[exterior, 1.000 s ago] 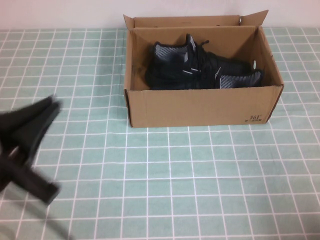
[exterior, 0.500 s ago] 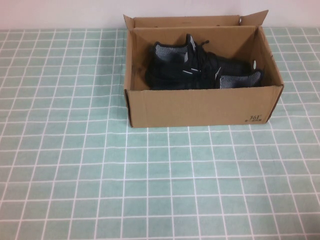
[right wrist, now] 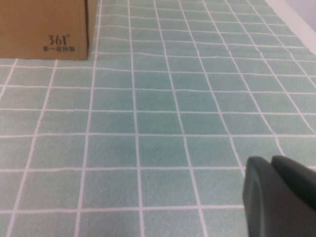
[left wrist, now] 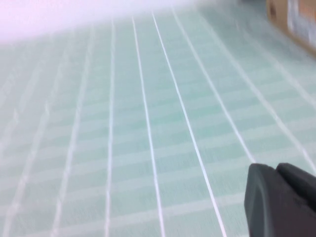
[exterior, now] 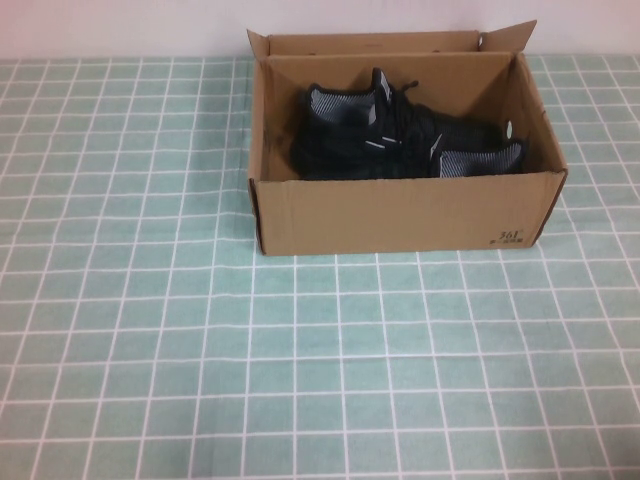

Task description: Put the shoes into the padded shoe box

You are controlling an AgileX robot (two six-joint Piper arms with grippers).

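Toward the upper middle of the high view, both shoes [exterior: 400, 135] lie inside the box [exterior: 400, 215] on the tabletop [exterior: 150, 350]. Left claw [left wrist: 281, 200] and right claw [right wrist: 279, 197], each seen only from its wrist, are closed, empty, off the box. Packing looks finished; only parking remains.

One cardboard box [exterior: 400, 215] stands on one desk [exterior: 150, 330] with a green checked cover. Two black shoes [exterior: 400, 140] lie inside it. Two claws show, the left claw [left wrist: 281, 200] and the right claw [right wrist: 279, 195].
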